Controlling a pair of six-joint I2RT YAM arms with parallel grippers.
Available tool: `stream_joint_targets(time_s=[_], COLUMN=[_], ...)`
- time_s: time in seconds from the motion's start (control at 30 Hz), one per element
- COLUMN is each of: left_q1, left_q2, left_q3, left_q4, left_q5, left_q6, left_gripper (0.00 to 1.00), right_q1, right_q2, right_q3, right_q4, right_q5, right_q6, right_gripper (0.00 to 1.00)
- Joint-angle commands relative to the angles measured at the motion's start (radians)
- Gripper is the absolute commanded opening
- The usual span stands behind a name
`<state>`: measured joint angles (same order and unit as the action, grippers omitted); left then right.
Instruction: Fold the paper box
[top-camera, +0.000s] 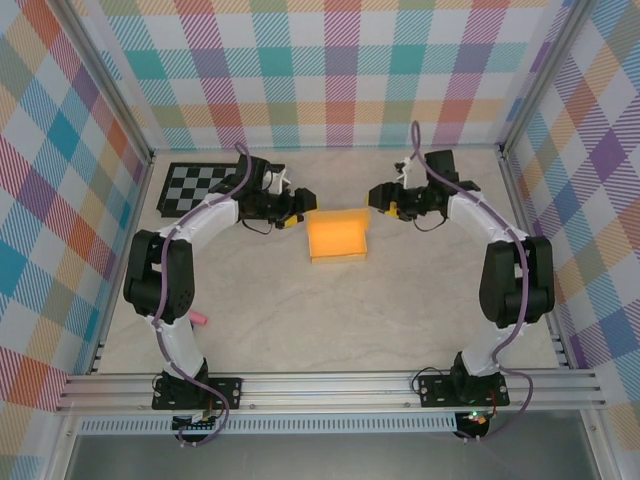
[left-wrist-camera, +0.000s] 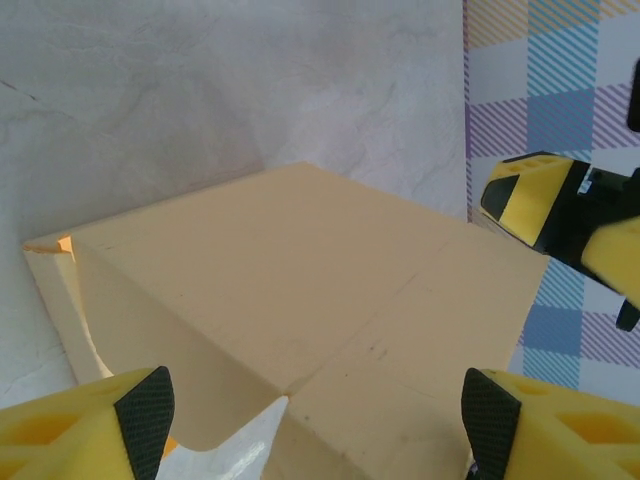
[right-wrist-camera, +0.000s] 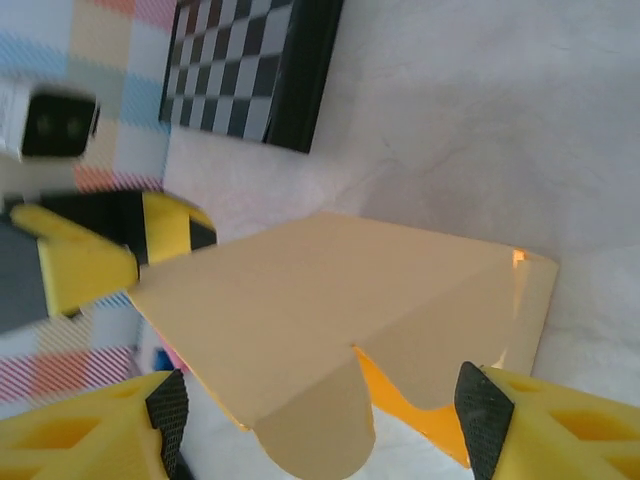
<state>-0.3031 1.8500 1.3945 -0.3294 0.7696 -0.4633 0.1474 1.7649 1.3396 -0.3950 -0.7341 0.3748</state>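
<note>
Pale marble-patterned bench (top-camera: 330, 320) inside colourful checked walls (top-camera: 340, 70) carries the yellow-orange thin cardboard paper box (top-camera: 337, 236). It lies near the middle, a little toward the far side, raised into a box shape with a rounded flap loose. The left arm's fingers (left-wrist-camera: 145, 415) are spread wide just at its far left corner and hold nothing. The right arm's fingers (right-wrist-camera: 480, 415) are also wide apart, near the far right corner, gripping nothing. A flat black-and-grey checkerboard (top-camera: 198, 187) lies at the far left, apart from the box.

Black-and-white arms (top-camera: 205, 215) carry purple cables (top-camera: 151, 300) and yellow pincer fingers (left-wrist-camera: 60, 425).
</note>
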Motion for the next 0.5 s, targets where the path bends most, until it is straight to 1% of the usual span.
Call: stream_joint_targets(time_s=[0.0, 0.03, 0.1, 0.17, 0.23, 0.33, 0.47], left_q1=[0.017, 0.022, 0.025, 0.017, 0.007, -0.006, -0.010], left_q2=[-0.004, 0.006, 0.026, 0.045, 0.049, 0.048, 0.030], left_q3=[-0.009, -0.014, -0.028, -0.054, -0.079, -0.104, -0.135], left_q4=[0.077, 0.096, 0.137, 0.216, 0.283, 0.346, 0.375], left_q5=[0.022, 0.023, 0.025, 0.038, 0.034, 0.038, 0.030], left_q6=[-0.108, -0.142, -0.224, -0.314, -0.371, -0.416, -0.442], left_gripper=[0.78, 0.78, 0.78, 0.78, 0.78, 0.76, 0.76], right_q1=[-0.046, -0.052, -0.047, -0.040, -0.021, 0.015, 0.051], right_q2=[0.047, 0.065, 0.077, 0.097, 0.116, 0.147, 0.166], right_q3=[0.058, 0.062, 0.042, 0.030, 0.037, 0.046, 0.047], right_q4=[-0.067, -0.082, -0.028, 0.015, 0.019, 0.029, 0.039], right_q5=[-0.029, -0.042, -0.070, -0.107, -0.101, -0.109, -0.101], right_q6=[0.361, 0.423, 0.526, 0.641, 0.679, 0.729, 0.757], right_gripper=[0.74, 0.74, 0.74, 0.73, 0.71, 0.68, 0.66])
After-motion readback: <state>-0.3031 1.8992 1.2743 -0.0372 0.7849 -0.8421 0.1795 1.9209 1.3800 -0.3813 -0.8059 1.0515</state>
